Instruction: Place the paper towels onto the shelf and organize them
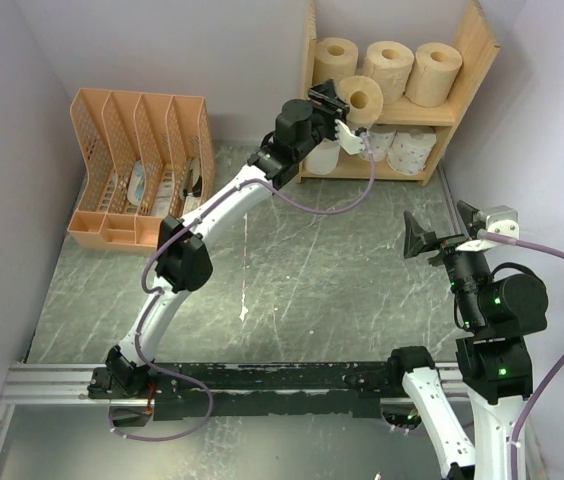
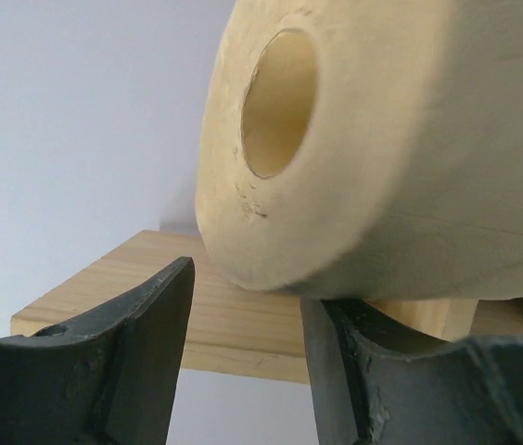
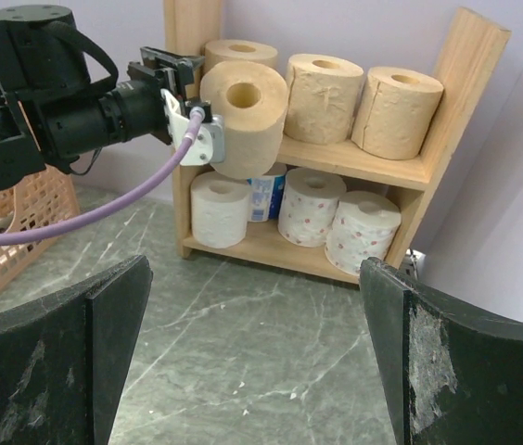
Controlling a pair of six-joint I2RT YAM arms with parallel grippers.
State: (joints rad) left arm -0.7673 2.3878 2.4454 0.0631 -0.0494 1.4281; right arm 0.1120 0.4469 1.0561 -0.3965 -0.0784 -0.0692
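Observation:
A tan paper towel roll (image 2: pixel 391 158) sits tilted at the front edge of the wooden shelf's (image 1: pixel 482 50) top tier, hollow core towards me. My left gripper (image 2: pixel 248 315) is just to the left of it. Its jaws are apart with nothing between them, and the roll's lower rim lies over the right fingertip (image 2: pixel 373 343). The same roll (image 1: pixel 364 100) stands in front of three tan rolls (image 1: pixel 392 68). White rolls (image 3: pixel 310 204), one with blue marking (image 3: pixel 266 195), fill the lower tier. My right gripper (image 3: pixel 252 362) is wide open and empty above the table, facing the shelf (image 3: pixel 470 74).
An orange-pink file organizer (image 1: pixel 142 165) stands at the back left against the wall. Grey walls close in on both sides. The purple cable (image 1: pixel 337 205) of my left arm hangs in front of the shelf's lower tier. A metal rail (image 1: pixel 52 380) runs along the near edge.

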